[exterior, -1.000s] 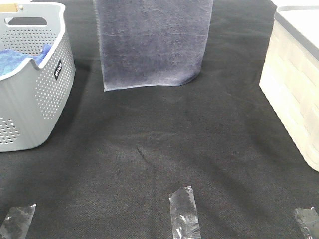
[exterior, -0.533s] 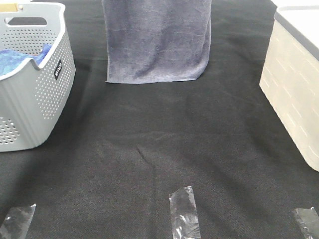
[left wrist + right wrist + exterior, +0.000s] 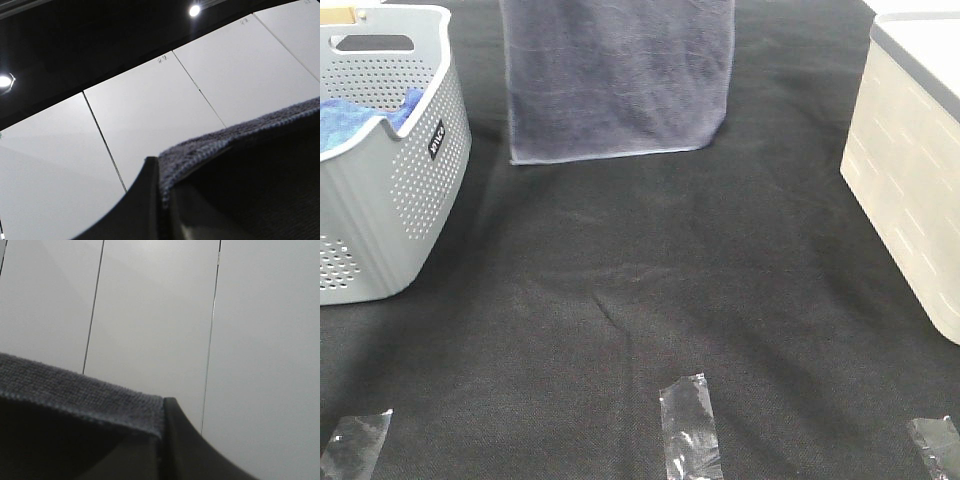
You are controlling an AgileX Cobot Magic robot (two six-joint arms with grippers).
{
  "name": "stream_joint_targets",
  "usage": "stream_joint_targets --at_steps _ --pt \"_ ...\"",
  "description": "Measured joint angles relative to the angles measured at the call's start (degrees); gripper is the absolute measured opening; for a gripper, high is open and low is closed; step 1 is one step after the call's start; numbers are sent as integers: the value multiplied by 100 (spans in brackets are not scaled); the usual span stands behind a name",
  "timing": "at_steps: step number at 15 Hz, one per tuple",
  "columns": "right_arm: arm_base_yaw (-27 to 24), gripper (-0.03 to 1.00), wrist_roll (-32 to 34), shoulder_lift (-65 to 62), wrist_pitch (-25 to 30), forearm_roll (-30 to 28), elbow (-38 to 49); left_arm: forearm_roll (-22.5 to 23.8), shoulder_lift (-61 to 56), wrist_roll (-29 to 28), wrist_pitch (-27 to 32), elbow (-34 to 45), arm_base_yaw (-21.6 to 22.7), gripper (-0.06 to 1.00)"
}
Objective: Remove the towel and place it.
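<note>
The towel (image 3: 615,75), dark slate-grey with a thin pale hem, hangs down from above the top edge of the exterior high view. Its lower edge hangs above or at the black table surface (image 3: 640,290) at the far middle. Neither gripper shows in that view. In the left wrist view my left gripper (image 3: 162,175) is shut on the towel's top edge (image 3: 240,132). In the right wrist view my right gripper (image 3: 161,427) is shut on the towel's top edge (image 3: 75,390). Both wrist cameras look up at white ceiling panels.
A grey perforated laundry basket (image 3: 425,190) stands at the left with a bright blue cloth (image 3: 355,118) inside. A pale lidded box (image 3: 910,190) stands at the right. Three clear tape strips (image 3: 690,425) lie along the front edge.
The hanging towel has risen a little and swung to the left; its lower edge now sits higher and further left than a second ago.
</note>
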Motion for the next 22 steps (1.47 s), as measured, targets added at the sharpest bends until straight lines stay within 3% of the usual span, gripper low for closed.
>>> stream_joint_targets --at_steps 6,9,10,14,18,22 --pt "6 2 0 0 0 -11 -6 34 0 -246 74 -11 17 0" --pt "6 2 6 0 636 11 -11 298 -6 -1157 980 -11 17 0" --pt "-11 2 6 0 1564 46 -11 430 -6 -1639 1942 -11 -6 0" --pt "-46 2 23 -103 3839 57 -11 132 -57 -1707 4269 -11 -223 0" --pt "-52 2 149 -693 5947 57 -11 -1146 -607 -1083 6961 -11 -430 0" --pt "-52 2 160 -1049 7575 160 -11 -2011 -1238 -825 8692 -23 -447 0"
